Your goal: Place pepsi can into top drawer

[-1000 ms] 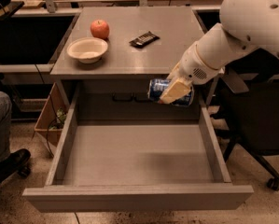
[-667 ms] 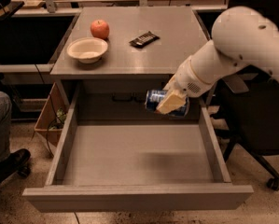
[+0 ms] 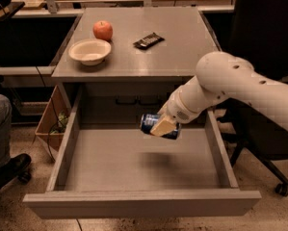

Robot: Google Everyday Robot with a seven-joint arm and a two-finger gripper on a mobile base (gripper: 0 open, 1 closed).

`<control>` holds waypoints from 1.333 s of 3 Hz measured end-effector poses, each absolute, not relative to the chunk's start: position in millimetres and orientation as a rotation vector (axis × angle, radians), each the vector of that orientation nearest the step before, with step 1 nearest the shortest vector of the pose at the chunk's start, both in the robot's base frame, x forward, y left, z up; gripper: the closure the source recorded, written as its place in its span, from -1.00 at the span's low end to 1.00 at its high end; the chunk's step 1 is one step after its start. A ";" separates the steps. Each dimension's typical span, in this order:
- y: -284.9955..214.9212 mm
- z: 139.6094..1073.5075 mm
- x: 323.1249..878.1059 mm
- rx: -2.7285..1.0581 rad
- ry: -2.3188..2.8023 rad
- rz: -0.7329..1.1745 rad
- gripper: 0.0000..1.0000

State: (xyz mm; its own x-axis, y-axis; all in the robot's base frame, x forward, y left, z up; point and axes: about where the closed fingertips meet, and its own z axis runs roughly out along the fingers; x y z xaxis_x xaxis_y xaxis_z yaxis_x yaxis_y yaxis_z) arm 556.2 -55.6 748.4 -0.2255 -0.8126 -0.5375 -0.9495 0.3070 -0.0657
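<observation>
Camera view: the pepsi can (image 3: 147,122) lies on its side in the air, above the open top drawer (image 3: 143,205) and towards its far right part, clear of the drawer floor, where a soft shadow falls beneath it. The gripper (image 3: 161,126) comes in from the right on the end of the white arm (image 3: 230,83), and its fingers (image 3: 163,125) are clamped across the can's round wall, with the blue end sticking out to the left. The drawer is pulled out wide towards the near side, and nothing can be seen lying in it. On the surface (image 3: 182,47) above are an apple (image 3: 103,30) at far left, a pale bowl (image 3: 90,51) just near of it, and a dark snack bar wrapper (image 3: 148,41) towards the middle, all well apart from the can.

As a judgement, the can is stiff along its rims but thin and easily dented in the wall, smooth and rather slippery, and light if empty or fairly heavy if full; which it is cannot be told. The hold across the middle of the wall suits it, provided the squeeze is modest. Lying sideways, it is likely to roll once let go, so it is best set low on the drawer floor
</observation>
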 end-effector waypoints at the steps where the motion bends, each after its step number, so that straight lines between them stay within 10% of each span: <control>1: -43.1 721.0 560.1 -1.542 2.108 0.420 1.00; 2: -34.9 700.5 558.1 -1.515 2.118 0.460 1.00; 4: -33.3 682.6 553.7 -1.503 2.141 0.502 0.21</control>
